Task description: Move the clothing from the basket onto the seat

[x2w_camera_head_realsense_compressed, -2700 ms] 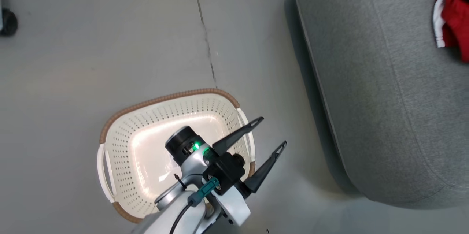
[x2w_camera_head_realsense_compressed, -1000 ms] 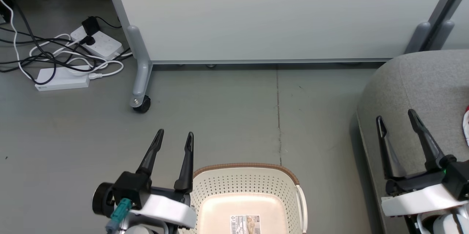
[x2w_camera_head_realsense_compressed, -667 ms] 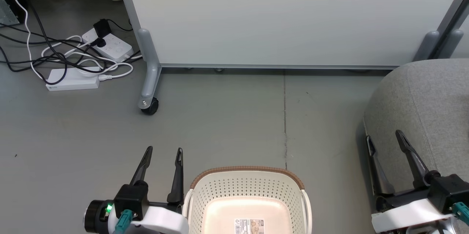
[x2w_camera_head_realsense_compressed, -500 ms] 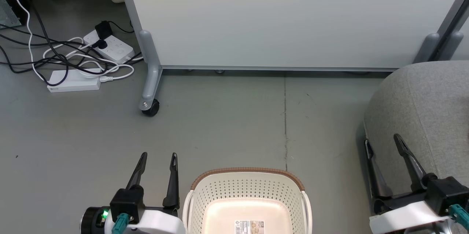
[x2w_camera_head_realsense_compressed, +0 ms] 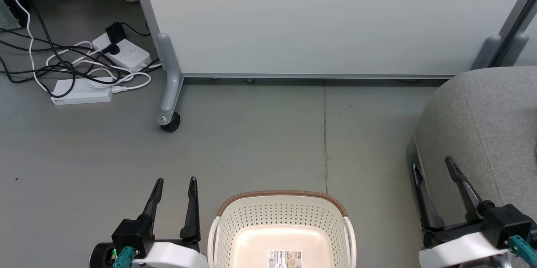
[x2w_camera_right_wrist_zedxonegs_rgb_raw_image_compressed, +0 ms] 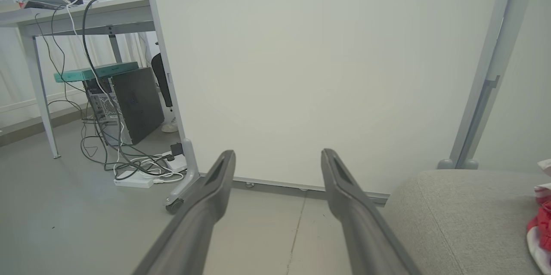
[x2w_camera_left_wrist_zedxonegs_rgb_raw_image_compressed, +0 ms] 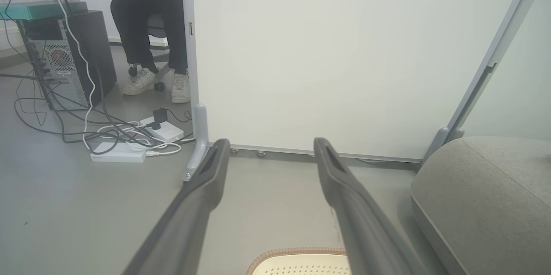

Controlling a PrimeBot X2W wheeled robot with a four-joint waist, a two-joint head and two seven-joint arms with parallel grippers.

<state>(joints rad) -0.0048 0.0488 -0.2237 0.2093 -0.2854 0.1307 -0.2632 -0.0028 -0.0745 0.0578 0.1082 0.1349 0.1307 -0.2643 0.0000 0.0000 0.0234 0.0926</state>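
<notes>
Partly cropped: clothing (x2w_camera_right_wrist_zedxonegs_rgb_raw_image_compressed: 546, 223) on seat (x2w_camera_right_wrist_zedxonegs_rgb_raw_image_compressed: 465, 219); left hand (x2w_camera_head_realsense_compressed: 176, 180), right hand (x2w_camera_head_realsense_compressed: 432, 163) wide, empty.

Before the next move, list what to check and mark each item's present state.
1. Basket free of clothing: ok for the part in view; a label lies on its bottom.
2. Left gripper open, holding nothing: ok.
3. Right gripper open, holding nothing: ok.
4. Clothing on the seat: red and white fabric lies there, ok; whether both garments are there, cannot tell.
5. Cables well apart from the left gripper: ok.
6. Person's shoes behind the panel, far from both arms: ok.
</notes>
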